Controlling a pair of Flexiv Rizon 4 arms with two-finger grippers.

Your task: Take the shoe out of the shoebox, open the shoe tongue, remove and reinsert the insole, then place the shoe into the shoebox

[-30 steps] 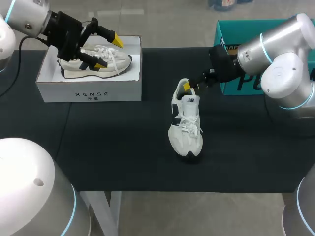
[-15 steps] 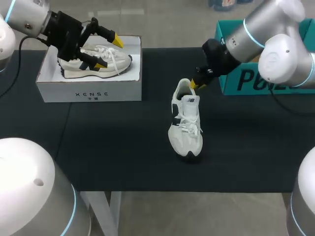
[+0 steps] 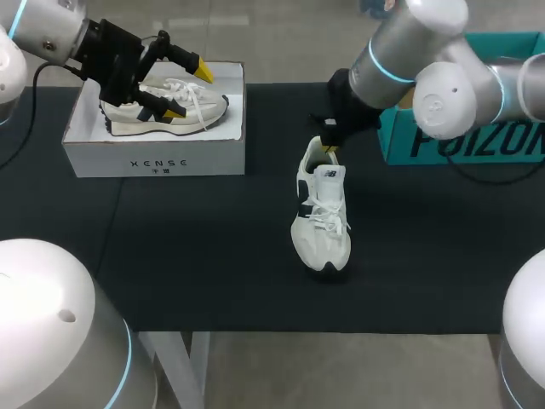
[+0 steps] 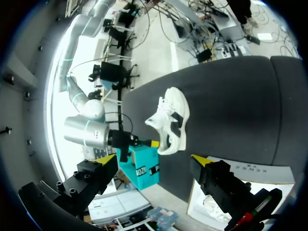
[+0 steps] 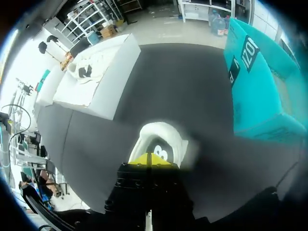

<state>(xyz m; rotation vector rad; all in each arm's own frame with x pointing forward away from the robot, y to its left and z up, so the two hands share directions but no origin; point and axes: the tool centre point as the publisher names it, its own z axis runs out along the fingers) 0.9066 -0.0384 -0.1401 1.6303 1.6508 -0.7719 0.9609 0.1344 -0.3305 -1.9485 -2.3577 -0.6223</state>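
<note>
A white shoe [image 3: 321, 213] with dark trim lies on the black table [image 3: 213, 256], toe toward the front edge. My right gripper [image 3: 328, 146] hovers at the shoe's heel opening, shut, with nothing visible between its tips. In the right wrist view the joined yellow tips [image 5: 151, 160] sit just before the heel opening of the shoe [image 5: 159, 139]. My left gripper [image 3: 187, 92] stands open over the white shoebox [image 3: 153, 153], which holds a second shoe [image 3: 166, 106]. The left wrist view shows its open gripper [image 4: 151, 161] far from the shoe [image 4: 173, 120] on the table.
A teal box [image 3: 460, 136] stands at the back right, close behind my right arm. It also shows beside the shoe in the right wrist view, as the teal box [image 5: 255, 91]. The white shoebox [image 5: 96, 79] lies further off.
My right arm has swung left, bringing its gripper from beside the heel to over the heel opening, and its fingers have closed. The left arm has not moved.
</note>
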